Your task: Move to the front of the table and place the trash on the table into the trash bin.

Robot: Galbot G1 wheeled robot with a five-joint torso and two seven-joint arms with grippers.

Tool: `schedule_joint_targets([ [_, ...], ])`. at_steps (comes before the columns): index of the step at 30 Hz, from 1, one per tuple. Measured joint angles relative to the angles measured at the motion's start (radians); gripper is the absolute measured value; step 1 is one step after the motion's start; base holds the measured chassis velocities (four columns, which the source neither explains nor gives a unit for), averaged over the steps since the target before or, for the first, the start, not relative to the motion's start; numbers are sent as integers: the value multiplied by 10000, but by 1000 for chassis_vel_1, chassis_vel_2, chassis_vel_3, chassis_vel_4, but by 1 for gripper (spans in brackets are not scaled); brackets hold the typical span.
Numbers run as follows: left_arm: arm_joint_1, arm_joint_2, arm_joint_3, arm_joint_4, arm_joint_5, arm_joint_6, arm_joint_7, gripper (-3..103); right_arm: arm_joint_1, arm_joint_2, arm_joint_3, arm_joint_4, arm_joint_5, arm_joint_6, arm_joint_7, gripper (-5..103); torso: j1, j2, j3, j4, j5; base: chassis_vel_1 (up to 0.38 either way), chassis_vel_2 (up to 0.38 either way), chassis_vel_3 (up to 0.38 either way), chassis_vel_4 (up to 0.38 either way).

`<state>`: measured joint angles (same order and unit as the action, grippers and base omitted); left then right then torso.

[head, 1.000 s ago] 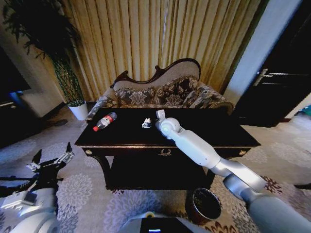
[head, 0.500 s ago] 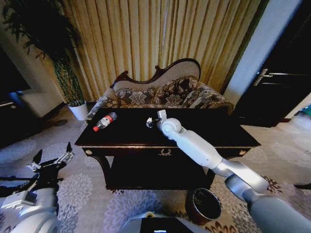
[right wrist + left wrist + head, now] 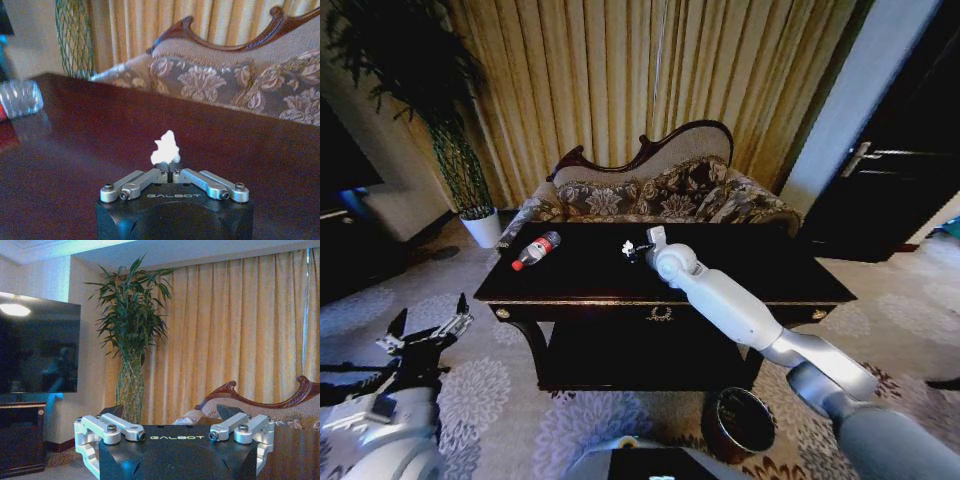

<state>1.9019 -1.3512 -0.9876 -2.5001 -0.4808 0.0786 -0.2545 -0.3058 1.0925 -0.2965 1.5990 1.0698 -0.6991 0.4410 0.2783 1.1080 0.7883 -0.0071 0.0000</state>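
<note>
On the dark glossy table (image 3: 760, 272) lies a clear bottle with a red cap (image 3: 536, 250), near its left end; it also shows as the bottle (image 3: 17, 98) in the right wrist view. My right gripper (image 3: 638, 248) reaches over the table's middle, shut on a white crumpled scrap (image 3: 165, 148) that sticks up from its fingertips. The scrap (image 3: 629, 246) sits just above the tabletop. The reddish-brown trash bin (image 3: 740, 421) stands on the carpet below the table's right front. My left gripper (image 3: 425, 335) hangs open, low at the left, away from the table.
An ornate patterned sofa (image 3: 665, 195) stands right behind the table, with curtains beyond. A plant in a white pot (image 3: 482, 227) is at the back left, and a dark door (image 3: 895, 170) at the right. Patterned carpet (image 3: 490, 400) lies in front of the table.
My right gripper shut on the white scrap and moved slightly right and up; the scrap now sits in the fingertips. The left arm and the bottle have not moved.
</note>
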Motion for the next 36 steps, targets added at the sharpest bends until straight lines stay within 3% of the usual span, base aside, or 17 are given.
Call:
schedule_joint_targets([
  [2, -2, 52, -12, 0, -16, -5, 0, 100, -200, -279, 309, 323, 8, 516, -110, 0, 0, 0, 0, 0, 0, 0, 0, 0, 0],
  [5, -4, 73, -12, 0, -23, -5, -2, 100, -294, -379, 440, 467, 7, 678, -139, 0, 0, 0, 0, 0, 1, 0, 0, 0, 0],
  [12, -164, 327, 16, 0, -295, 61, 19, 100, -2021, -2117, 2490, 2193, -320, 1743, -496, 0, 0, 0, 0, -1, 1, 0, 0, 0, 0],
  [13, -164, 327, 16, 0, -295, 61, 19, 100, -2021, -2117, 2490, 2193, -320, 1743, -496, 0, 0, 0, 0, -1, 1, 0, 0, 0, 0],
  [15, -211, 365, 71, 0, -338, 62, 76, 100, -3016, -2728, 3311, 2569, -891, 2556, -983, 0, 0, 0, -1, -1, 3, 0, 0, 0, 0],
  [19, -257, 463, 193, 0, -342, 62, 97, 100, -4067, -3333, 4126, 2871, -1404, 3284, -1321, 0, 0, 0, 0, -3, 3, 0, 0, 0, 0],
  [21, -350, 630, 339, -1, -342, 62, 179, 100, -5162, -3750, 5058, 3227, -1773, 3930, -1480, 0, -1, 1, -1, -4, 2, 0, 0, 0, 0],
  [26, -479, 781, 455, -1, -284, 57, 301, 100, -6360, -3838, 6140, 3562, -1989, 4419, -1724, 0, -1, 1, -1, 0, 0, 0, 0, 0, 0],
  [33, -695, 1139, 296, 0, -558, -99, 550, 100, -8898, -3077, 8419, 3838, -2905, 5059, -1975, 0, -1, 0, -1, 0, 3, 0, 0, 0, 0],
  [36, -751, 1240, 260, 8, -648, -114, 564, 100, -9193, -2983, 8812, 3955, -2994, 5083, -2030, 0, -1, 1, -1, -1, 1, 0, 0, 0, 0],
])
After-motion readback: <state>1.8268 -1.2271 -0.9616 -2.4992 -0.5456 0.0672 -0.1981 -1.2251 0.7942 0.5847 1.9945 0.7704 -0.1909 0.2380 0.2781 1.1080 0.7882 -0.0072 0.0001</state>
